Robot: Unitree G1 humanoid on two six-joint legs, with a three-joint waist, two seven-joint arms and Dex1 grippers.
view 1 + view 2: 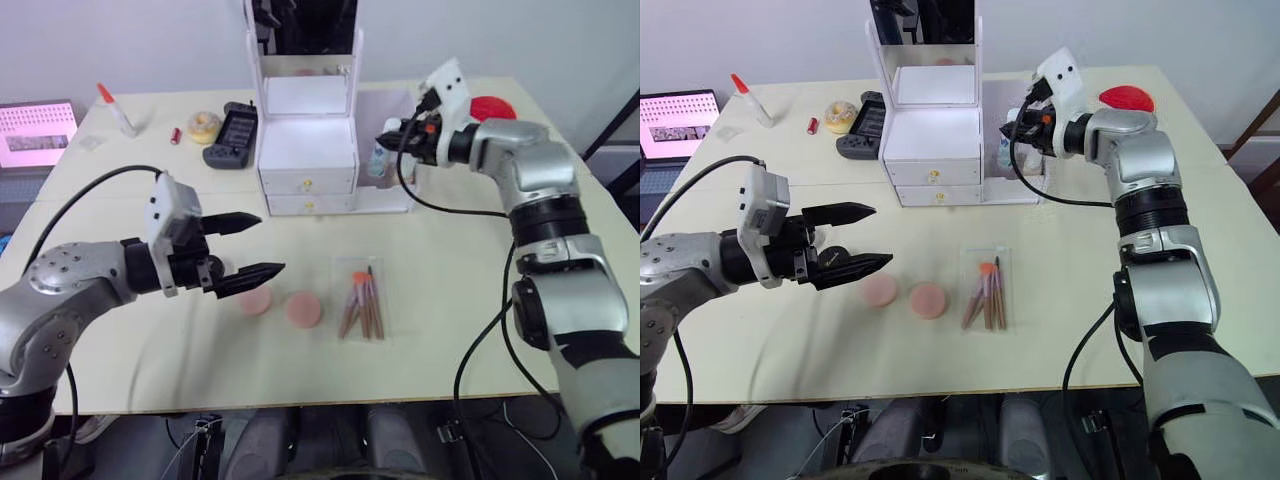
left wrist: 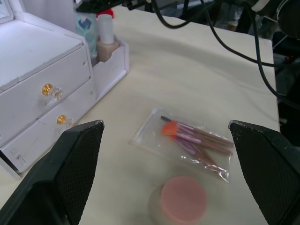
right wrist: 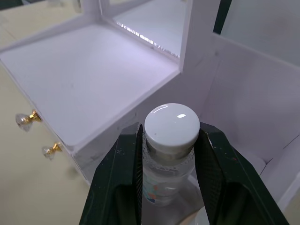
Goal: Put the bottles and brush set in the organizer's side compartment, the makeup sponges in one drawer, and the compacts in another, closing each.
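Observation:
The white organizer [image 1: 305, 150] stands at the table's back centre, both drawers [image 2: 44, 89] pushed in. My right gripper [image 1: 385, 140] is over its side compartment [image 1: 392, 195], shut on a clear bottle [image 3: 171, 123] with a white cap. One more bottle stands in that compartment. The brush set [image 1: 362, 300], in a clear bag, lies flat on the table in front. Left of it lie two pink round pieces [image 1: 303, 309], sponges or compacts, I cannot tell which. My left gripper [image 1: 270, 243] hovers open just left of them, holding nothing.
To the left of the organizer lie a black device [image 1: 233, 135], a yellow tape roll [image 1: 204, 125], a red-tipped glue bottle [image 1: 118, 112] and a small red item [image 1: 176, 135]. A red disc [image 1: 491, 107] sits at the back right. A laptop [image 1: 35, 133] is off the left edge.

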